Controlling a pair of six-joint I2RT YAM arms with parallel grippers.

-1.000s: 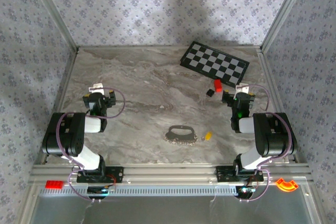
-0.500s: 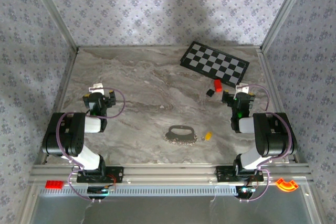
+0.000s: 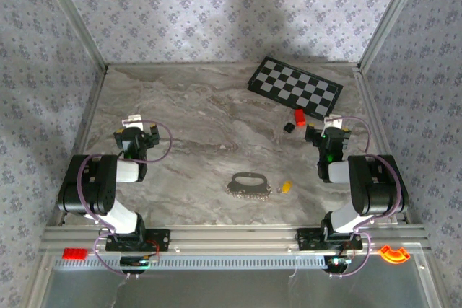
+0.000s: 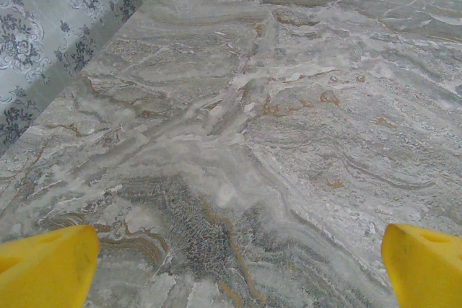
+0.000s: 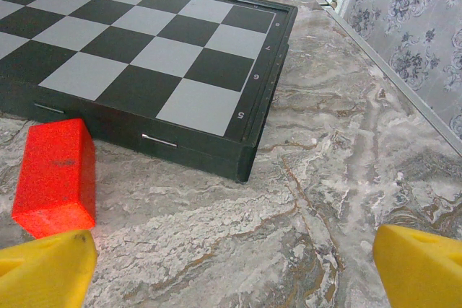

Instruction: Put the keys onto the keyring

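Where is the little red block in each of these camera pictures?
Top external: the red block lies right of centre, close to the checkerboard at its near edge.
Right wrist: the red block is at the lower left, beside the checkerboard at its front side.
Left wrist: this camera faces the marble table by the left wall.
Shared landmark: the checkerboard.

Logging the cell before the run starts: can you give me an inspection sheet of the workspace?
Surface: marble-look table, no spills seen.
Job's things: keyring lying near centre, keys clustered at its near edge.
Clutter: checkerboard, red block, black block, small yellow piece beside the keys.
Grippers: left gripper and right gripper both open, holding nothing.
Cables: purple loops on both arms.
Surroundings: patterned walls.
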